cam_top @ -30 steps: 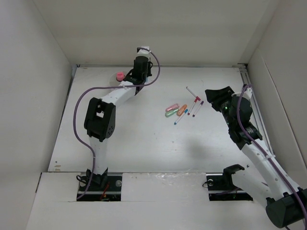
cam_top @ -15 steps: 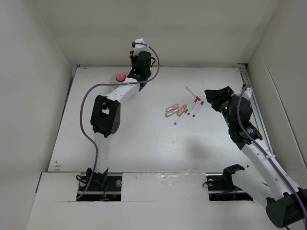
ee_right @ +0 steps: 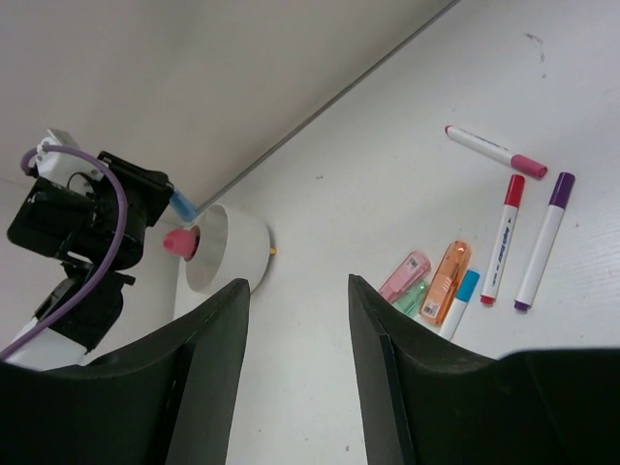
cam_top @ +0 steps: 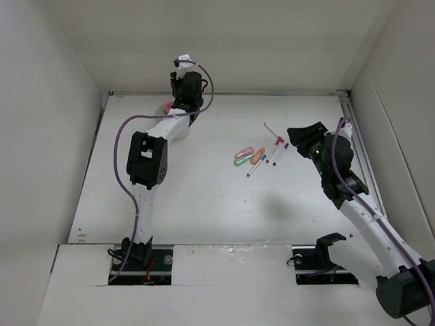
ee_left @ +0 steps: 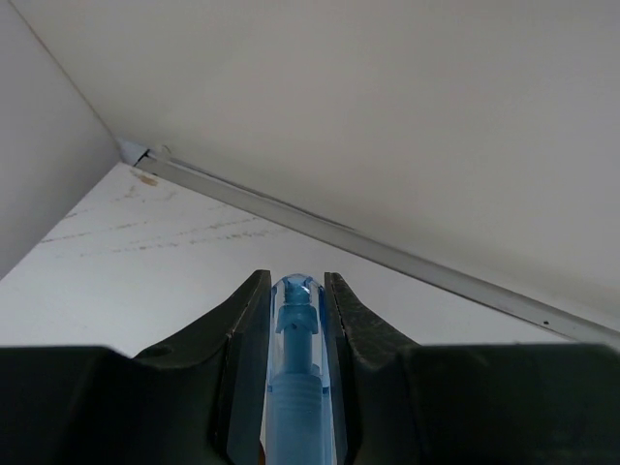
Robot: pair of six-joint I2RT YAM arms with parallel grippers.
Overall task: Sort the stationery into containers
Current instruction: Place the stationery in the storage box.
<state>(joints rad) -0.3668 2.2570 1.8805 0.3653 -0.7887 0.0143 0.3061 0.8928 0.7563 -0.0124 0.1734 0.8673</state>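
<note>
Blue highlighter [ee_left: 296,397] clamped in left gripper [ee_left: 295,283], tip at rim of white cup [ee_right: 235,250]. Jaws of right gripper [ee_right: 298,287] stand apart, holding nothing.

Your bench [cam_top: 204,197] carries a white round container [ee_right: 232,254] at the far left, near the back wall. Right of centre lies one loose cluster. The pink highlighter [ee_right: 405,274], green highlighter [ee_right: 415,294], orange highlighter [ee_right: 450,281] and blue-capped pen [ee_right: 460,295] lie close together. The red-capped pen [ee_right: 504,237] and purple-capped pen [ee_right: 542,240] lie alongside, with the pink-capped pen [ee_right: 496,152] beyond them.
</note>
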